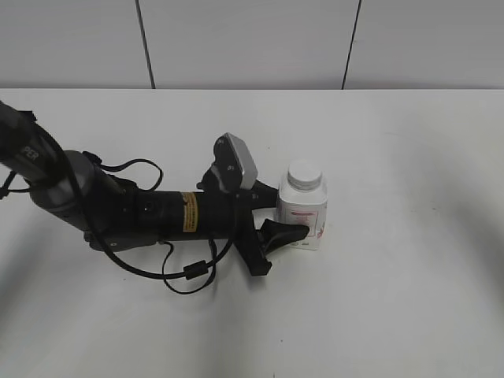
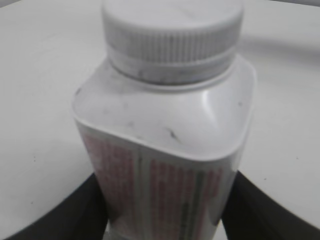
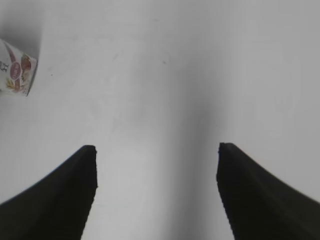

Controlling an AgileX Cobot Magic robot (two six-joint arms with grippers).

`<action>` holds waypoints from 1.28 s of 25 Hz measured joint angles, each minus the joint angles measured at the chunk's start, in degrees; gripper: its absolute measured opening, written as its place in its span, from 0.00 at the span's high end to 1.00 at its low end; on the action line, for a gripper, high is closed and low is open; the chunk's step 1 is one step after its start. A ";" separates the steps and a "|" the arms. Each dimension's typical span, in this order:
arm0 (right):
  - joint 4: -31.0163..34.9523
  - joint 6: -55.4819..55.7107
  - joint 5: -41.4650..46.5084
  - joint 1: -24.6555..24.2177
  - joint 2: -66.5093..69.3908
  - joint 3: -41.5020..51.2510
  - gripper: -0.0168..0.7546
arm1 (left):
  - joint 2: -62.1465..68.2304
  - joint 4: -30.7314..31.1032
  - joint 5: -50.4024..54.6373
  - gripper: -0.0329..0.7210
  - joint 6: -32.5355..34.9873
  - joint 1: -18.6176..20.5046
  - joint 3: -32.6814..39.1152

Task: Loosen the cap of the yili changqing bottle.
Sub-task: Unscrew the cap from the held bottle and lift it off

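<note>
One arm's in place so far: your left gripper (image 1: pixel 290 224) has its black jaws on either side of the small white square-bodied plastic bottle w/ red print (image 1: pixel 303 214), low on the body, and from the left wrist view they look closed onto it. Bottle stands upright on the white table (image 1: pixel 409 299), roughly mid-table. Its round white ribbed screw cap (image 1: pixel 305 173) sits seated on the neck, no gap visible under the rim, so I'd say nothing's loosened yet. Your right gripper (image 3: pixel 157 170) is spread wide, holding nothing, over bare table; the bottle shows only as a sliver at the far left edge of its cam, well apart. So approx: bracing done, twisting not begun. Left to do: bring the right gripper over the cap, close on the ribs, turn while the left one holds the body.
</note>
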 joint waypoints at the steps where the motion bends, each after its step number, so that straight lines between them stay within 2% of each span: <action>1: 0.25 0.00 0.70 0.00 2.07 -1.43 0.22 | 0.00 0.06 -0.07 0.41 0.69 0.00 0.00; 13: 1.29 -1.07 11.50 1.09 18.37 -17.24 0.22 | 0.00 0.16 -0.35 0.42 3.84 0.00 0.00; 20: 1.48 -0.13 12.92 8.38 28.56 -28.34 0.22 | 0.00 0.16 -0.35 0.42 3.84 0.00 0.00; 23: 3.56 1.02 12.92 12.11 31.41 -32.27 0.22 | 0.00 0.16 -0.35 0.42 3.84 0.00 0.00; 28: 8.45 6.64 12.96 16.64 35.15 -33.74 0.22 | 0.00 0.16 -0.35 0.42 3.87 0.00 0.00; 32: 9.57 8.83 13.04 19.22 37.79 -33.79 0.22 | 0.00 0.16 -0.35 0.42 3.91 0.00 0.00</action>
